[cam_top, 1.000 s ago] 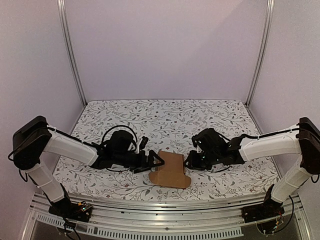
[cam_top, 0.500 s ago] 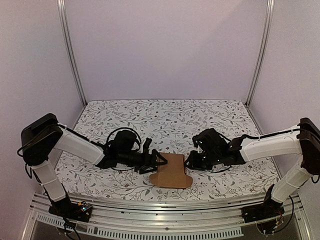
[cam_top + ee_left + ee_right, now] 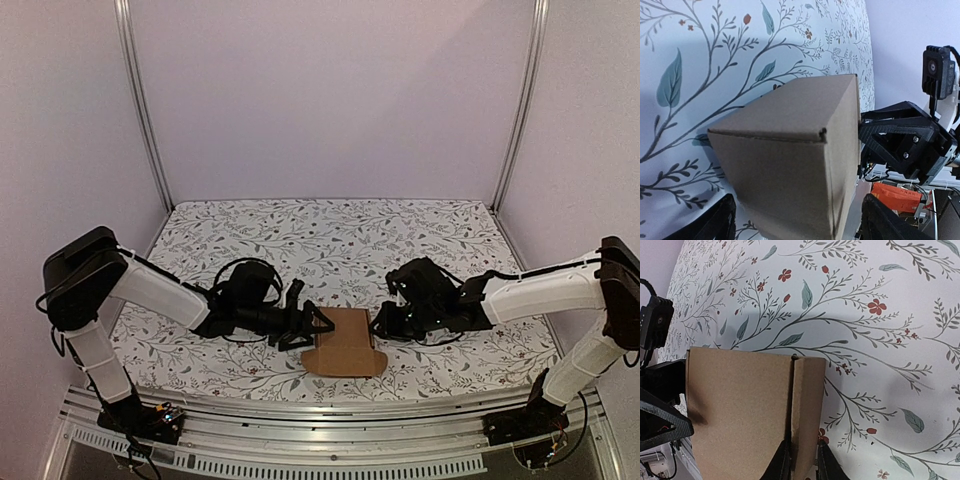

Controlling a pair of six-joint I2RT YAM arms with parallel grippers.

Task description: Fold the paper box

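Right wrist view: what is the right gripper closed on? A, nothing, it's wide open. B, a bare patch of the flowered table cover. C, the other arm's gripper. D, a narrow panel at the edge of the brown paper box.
D: the right gripper pinches the narrow cardboard strip along the right edge of the paper box, with one dark finger on each side of that strip.
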